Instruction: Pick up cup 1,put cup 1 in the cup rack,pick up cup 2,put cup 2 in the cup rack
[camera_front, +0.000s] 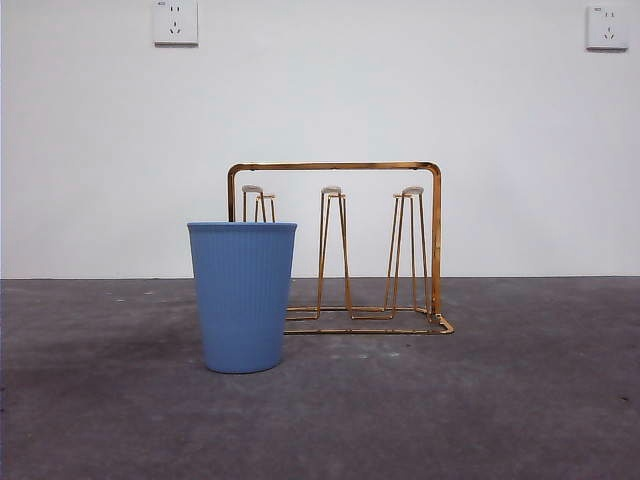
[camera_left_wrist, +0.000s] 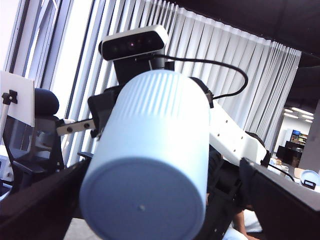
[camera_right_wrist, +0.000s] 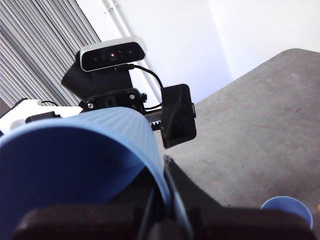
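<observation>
Cup (camera_front: 242, 296) on table (camera_front: 520, 400), before cup rack's (camera_front: 335, 167) left end

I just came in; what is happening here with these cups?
The right gripper holds one blue cup in the air by its rim, base towards the left gripper close by. It looks like a handover. The other cup stands on the table before the cup rack, whose pegs are bare.

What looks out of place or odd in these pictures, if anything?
One thing: a pale blue cup lies sideways in the air between the left gripper and the right gripper, as if mid-handover. Otherwise the blue cup stands upright before the cup rack, whose pegs are bare. Nothing looks spilled.
</observation>
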